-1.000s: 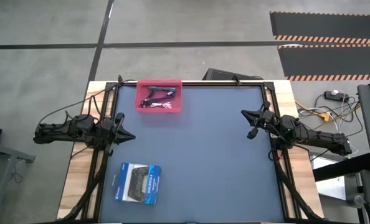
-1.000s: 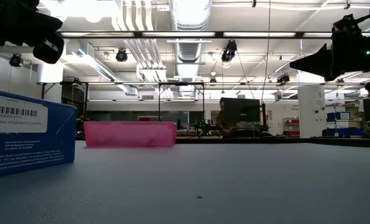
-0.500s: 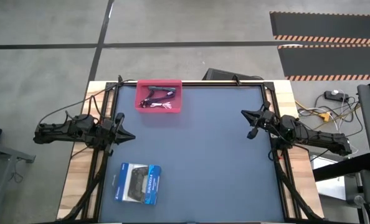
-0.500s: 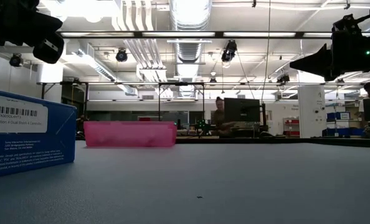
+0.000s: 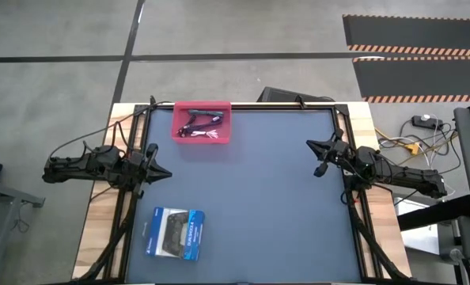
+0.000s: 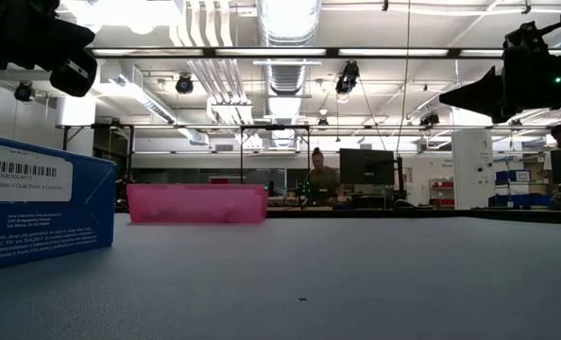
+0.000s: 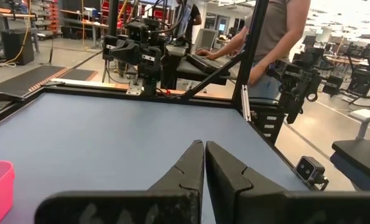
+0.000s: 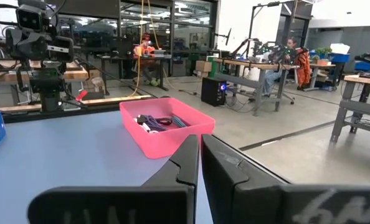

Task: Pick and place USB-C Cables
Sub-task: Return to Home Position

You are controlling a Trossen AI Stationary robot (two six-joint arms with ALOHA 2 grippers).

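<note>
In the far-left pink bin (image 5: 175,127) lie the USB-C Cables (image 5: 202,123); left gripper (image 7: 204,145) and right gripper (image 8: 199,138), both closed empty, risk only bumping it if swinging low.

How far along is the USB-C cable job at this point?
Done: the cables lie bunched in the pink bin. None shows elsewhere on the table, though I cannot count them. In hand: nothing. The left gripper and right gripper are shut and empty, at the table's left and right edges. Left: seemingly only settling at home.
</note>
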